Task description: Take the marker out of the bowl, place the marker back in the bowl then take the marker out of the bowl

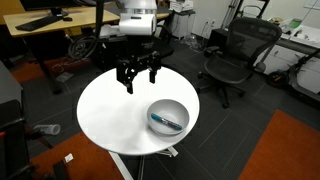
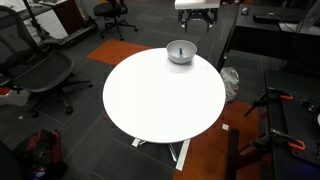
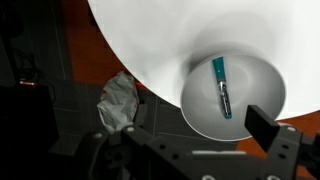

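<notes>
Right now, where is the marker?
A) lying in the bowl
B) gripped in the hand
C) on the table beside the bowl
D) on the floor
A: the marker lies inside the bowl, while the hand hangs open and empty above the table.
</notes>
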Motion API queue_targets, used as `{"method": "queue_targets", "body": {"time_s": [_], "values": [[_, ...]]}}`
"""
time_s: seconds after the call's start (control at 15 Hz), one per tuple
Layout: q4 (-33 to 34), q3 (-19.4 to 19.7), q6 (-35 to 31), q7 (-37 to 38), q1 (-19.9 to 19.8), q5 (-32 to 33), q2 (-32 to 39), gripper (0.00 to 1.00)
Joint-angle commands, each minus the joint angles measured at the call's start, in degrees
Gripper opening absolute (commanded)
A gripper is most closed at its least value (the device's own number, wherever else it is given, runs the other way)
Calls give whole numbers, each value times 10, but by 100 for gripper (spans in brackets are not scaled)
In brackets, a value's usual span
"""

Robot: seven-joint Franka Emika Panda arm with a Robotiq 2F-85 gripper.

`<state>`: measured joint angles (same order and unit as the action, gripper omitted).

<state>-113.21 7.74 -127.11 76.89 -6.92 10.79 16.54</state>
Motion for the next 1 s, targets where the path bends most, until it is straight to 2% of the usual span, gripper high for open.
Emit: {"method": "queue_targets", "body": {"time_s": [0.0, 0.93], "values": [[2, 14, 1, -4, 13, -5, 1, 100], [44, 52, -87, 87, 23, -2, 75, 100]]}}
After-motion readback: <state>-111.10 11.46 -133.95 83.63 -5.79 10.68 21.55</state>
